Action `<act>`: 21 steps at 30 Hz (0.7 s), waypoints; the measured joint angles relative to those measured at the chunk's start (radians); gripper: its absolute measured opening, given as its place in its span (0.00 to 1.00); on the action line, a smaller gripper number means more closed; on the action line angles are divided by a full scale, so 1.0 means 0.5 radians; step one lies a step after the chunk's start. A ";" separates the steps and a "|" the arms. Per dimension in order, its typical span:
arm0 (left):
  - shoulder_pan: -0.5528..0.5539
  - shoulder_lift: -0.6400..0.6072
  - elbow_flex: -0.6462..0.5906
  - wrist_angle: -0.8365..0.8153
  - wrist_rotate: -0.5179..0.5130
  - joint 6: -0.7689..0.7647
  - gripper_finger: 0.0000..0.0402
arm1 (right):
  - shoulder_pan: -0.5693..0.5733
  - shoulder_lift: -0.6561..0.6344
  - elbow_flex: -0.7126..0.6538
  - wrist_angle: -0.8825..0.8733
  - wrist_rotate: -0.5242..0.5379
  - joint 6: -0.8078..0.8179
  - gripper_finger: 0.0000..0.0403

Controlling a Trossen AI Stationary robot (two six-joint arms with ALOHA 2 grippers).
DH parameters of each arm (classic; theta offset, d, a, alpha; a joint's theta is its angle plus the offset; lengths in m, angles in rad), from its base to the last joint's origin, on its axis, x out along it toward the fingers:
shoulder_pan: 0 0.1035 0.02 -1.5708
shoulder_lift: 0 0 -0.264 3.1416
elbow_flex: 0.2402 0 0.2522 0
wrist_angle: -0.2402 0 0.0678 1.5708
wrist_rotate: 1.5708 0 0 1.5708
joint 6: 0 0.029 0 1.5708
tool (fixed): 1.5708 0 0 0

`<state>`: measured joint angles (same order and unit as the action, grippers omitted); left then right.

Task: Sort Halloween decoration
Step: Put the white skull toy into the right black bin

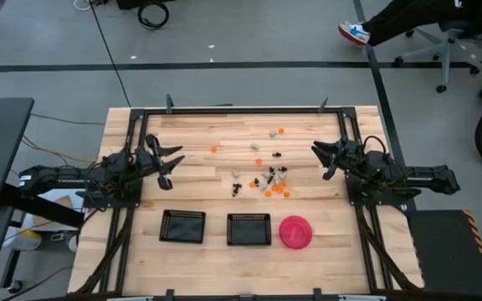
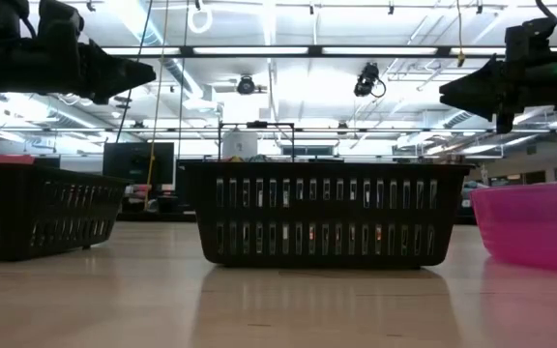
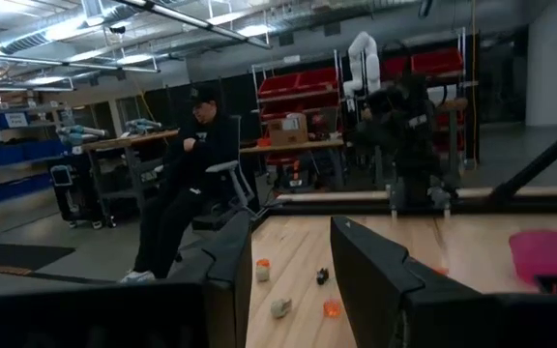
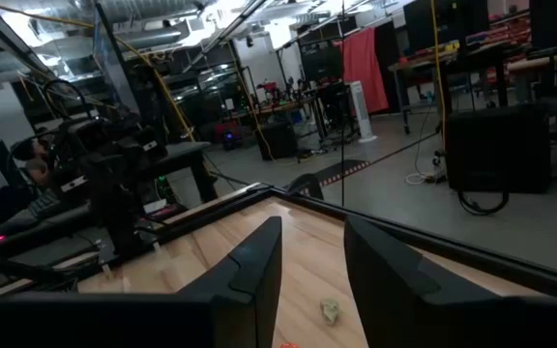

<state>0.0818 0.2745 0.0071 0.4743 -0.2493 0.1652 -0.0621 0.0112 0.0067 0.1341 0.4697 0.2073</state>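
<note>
The Halloween decoration (image 1: 266, 173) is a scatter of tiny orange, black and pale trinkets lying on the wooden table between the two arms, towards the far side. In the left wrist view a few trinkets (image 3: 280, 307) show between the fingers, farther off. My left gripper (image 1: 174, 160) hovers open at the table's left, above the wood. My right gripper (image 1: 323, 159) hovers open at the right, fingers pointing at the scatter. One pale trinket (image 4: 330, 310) shows between its fingers, well ahead of them.
Two black square mesh trays (image 1: 182, 227) (image 1: 248, 229) and a round pink bowl (image 1: 295, 232) stand in a row near the table's near edge. A black metal frame (image 1: 241, 109) runs around the table. A seated person (image 3: 187, 184) is in the room beyond.
</note>
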 joint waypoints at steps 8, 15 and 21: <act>0.000 0.000 -0.001 0.009 0.000 0.007 0.29 | 0.000 0.000 -0.001 0.000 -0.001 0.000 0.30; -0.002 0.000 0.000 0.008 0.000 -0.126 0.29 | 0.000 0.000 0.000 0.000 0.000 0.000 0.30; -0.002 0.001 0.000 0.025 0.161 -0.525 0.29 | 0.000 0.000 0.000 0.050 0.000 0.069 0.30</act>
<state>0.0811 0.2749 0.0071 0.4869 -0.1688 -0.0975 -0.0620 0.0113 0.0067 0.1590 0.4698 0.2419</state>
